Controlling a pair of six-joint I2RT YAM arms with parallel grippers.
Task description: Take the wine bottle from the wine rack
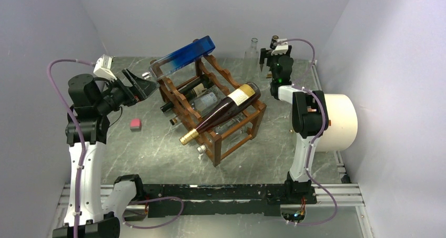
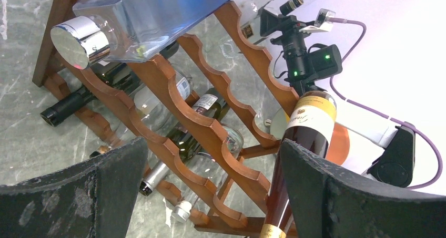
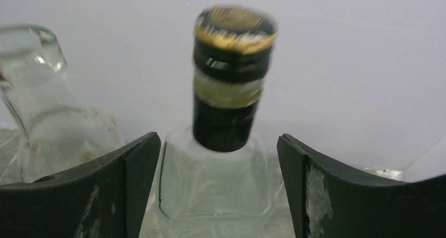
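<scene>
Passing over the black rail (image 1: 221,193) at the near edge, two arms rising from that edge. Holding the left gripper (image 1: 143,83) wide open near the left edge, just beside the wine rack (image 1: 218,143), gripping nothing. Finding that rack standing askew in the middle of the bench. Carrying two bottles on its top tier: the wine bottle (image 1: 226,112), dark red with a cream label, lying along the front, and one blue square bottle (image 1: 184,57) along the back. Storing more bottles lower down, too overlapped for counting. Spreading the right gripper (image 1: 265,64) open and empty at the far right corner, facing two clear bottles: a capped bottle (image 3: 215,190) and a second bottle (image 3: 37,117). Showing one pink block (image 1: 135,124) and one white roll (image 1: 339,122).
</scene>
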